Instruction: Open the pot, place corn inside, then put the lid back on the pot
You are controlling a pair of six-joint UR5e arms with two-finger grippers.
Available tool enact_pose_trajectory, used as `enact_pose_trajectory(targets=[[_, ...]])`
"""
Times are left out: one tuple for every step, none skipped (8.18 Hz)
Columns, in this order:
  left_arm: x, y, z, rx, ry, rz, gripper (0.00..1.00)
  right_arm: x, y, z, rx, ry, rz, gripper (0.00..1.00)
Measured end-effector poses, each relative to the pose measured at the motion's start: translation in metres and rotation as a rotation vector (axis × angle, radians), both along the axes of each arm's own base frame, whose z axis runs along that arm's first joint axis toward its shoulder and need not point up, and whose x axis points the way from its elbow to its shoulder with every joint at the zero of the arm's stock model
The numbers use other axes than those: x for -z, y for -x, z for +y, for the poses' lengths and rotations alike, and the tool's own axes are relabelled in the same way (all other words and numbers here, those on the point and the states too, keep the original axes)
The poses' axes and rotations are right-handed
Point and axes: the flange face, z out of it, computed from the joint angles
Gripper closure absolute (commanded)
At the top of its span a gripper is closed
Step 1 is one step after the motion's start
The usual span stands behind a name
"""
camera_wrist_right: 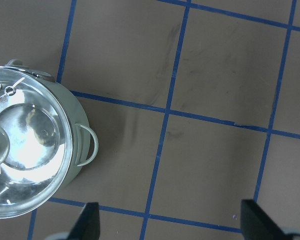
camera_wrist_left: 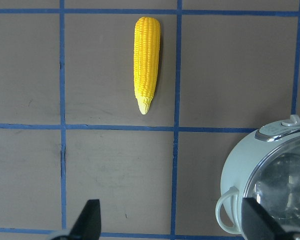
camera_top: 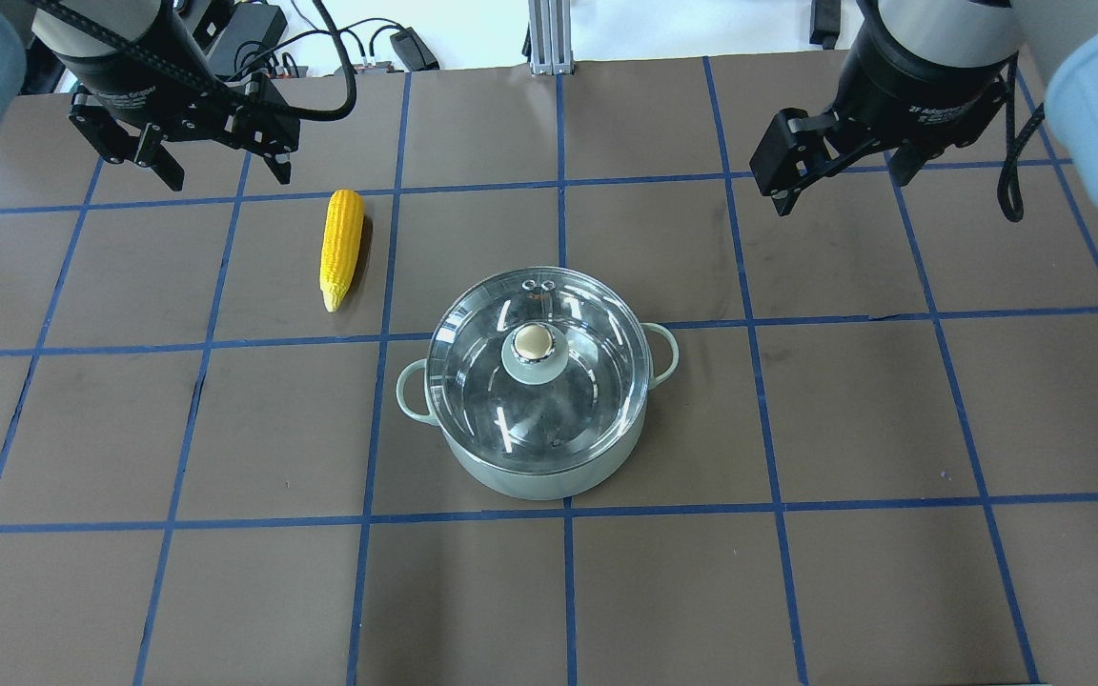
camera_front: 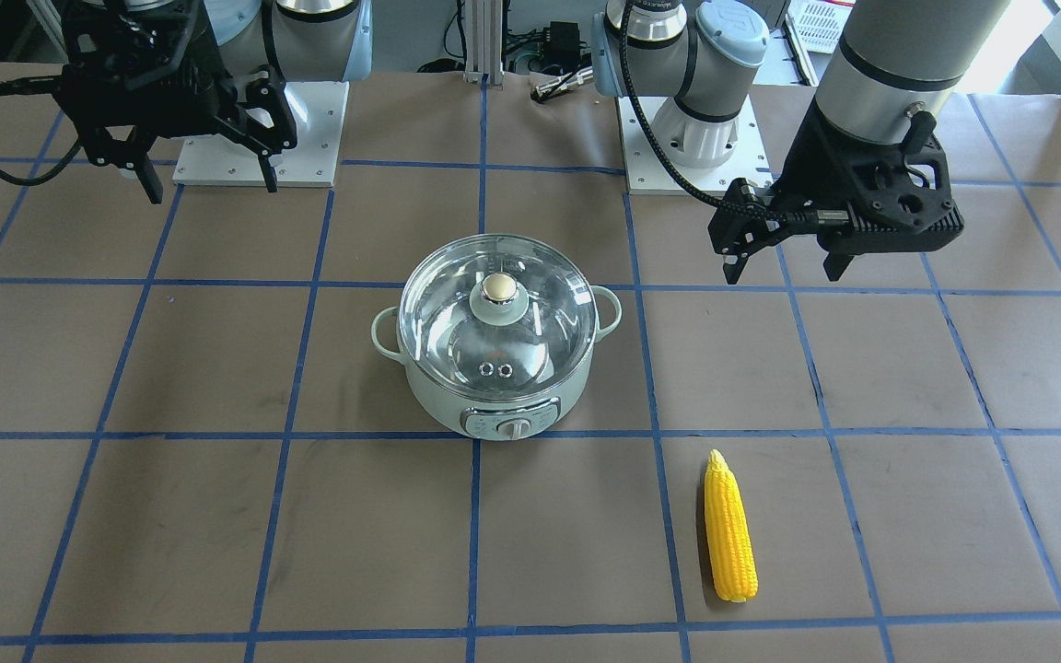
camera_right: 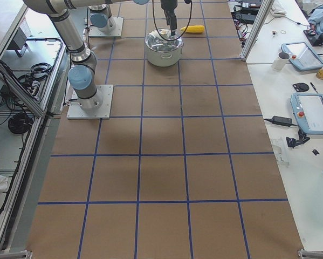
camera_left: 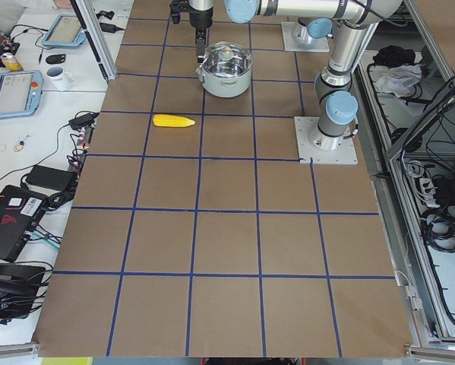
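Note:
The pale green pot [camera_top: 549, 476] stands at the middle of the table with the glass lid [camera_top: 597, 381] on it, knob [camera_front: 496, 290] up. The yellow corn [camera_top: 341, 248] lies flat on the table to the pot's far left, tip towards the robot; it also shows in the front view [camera_front: 730, 529]. My left gripper [camera_top: 223, 171] is open and empty, held high just on my side of the corn. Its wrist view shows the corn [camera_wrist_left: 146, 62] and the pot's edge [camera_wrist_left: 250, 165]. My right gripper [camera_top: 840, 186] is open and empty, high at the pot's far right; its wrist view shows the lid [camera_wrist_right: 29, 140].
The brown table carries a blue tape grid. The arms' white base plates [camera_front: 259, 138] stand at the robot's side. Cables and power bricks [camera_top: 254, 29] lie past the far edge. Side benches hold tablets [camera_left: 14, 91] and a mug [camera_right: 283, 60].

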Motion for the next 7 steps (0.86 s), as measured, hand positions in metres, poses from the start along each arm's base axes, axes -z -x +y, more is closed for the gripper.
enact_pose_trajectory(targets=[[0.0, 0.0, 0.0, 0.0, -0.001, 0.001, 0.0, 0.0, 0.0, 0.0, -0.001, 0.001, -0.002, 0.0], [0.0, 0.0, 0.0, 0.0, 0.0, 0.003, 0.0, 0.0, 0.0, -0.001, -0.005, 0.002, -0.002, 0.0], [0.0, 0.0, 0.0, -0.001, 0.0, 0.006, 0.0, 0.0, 0.0, -0.001, -0.008, 0.003, -0.002, 0.0], [0.0, -0.003, -0.001, -0.003, -0.001, 0.005, 0.0, 0.0, 0.0, -0.001, -0.009, 0.003, -0.002, 0.0], [0.003, -0.007, -0.004, 0.003, -0.004, 0.002, 0.0, 0.0, 0.0, -0.001, -0.01, 0.003, -0.001, 0.0], [0.007, -0.012, -0.009, 0.038, -0.009, -0.004, 0.0, 0.0, 0.0, -0.001, -0.01, 0.003, 0.0, 0.0], [0.011, -0.021, -0.018, 0.068, 0.006, -0.01, 0.0, 0.0, 0.0, -0.002, -0.01, 0.002, 0.0, 0.0]])
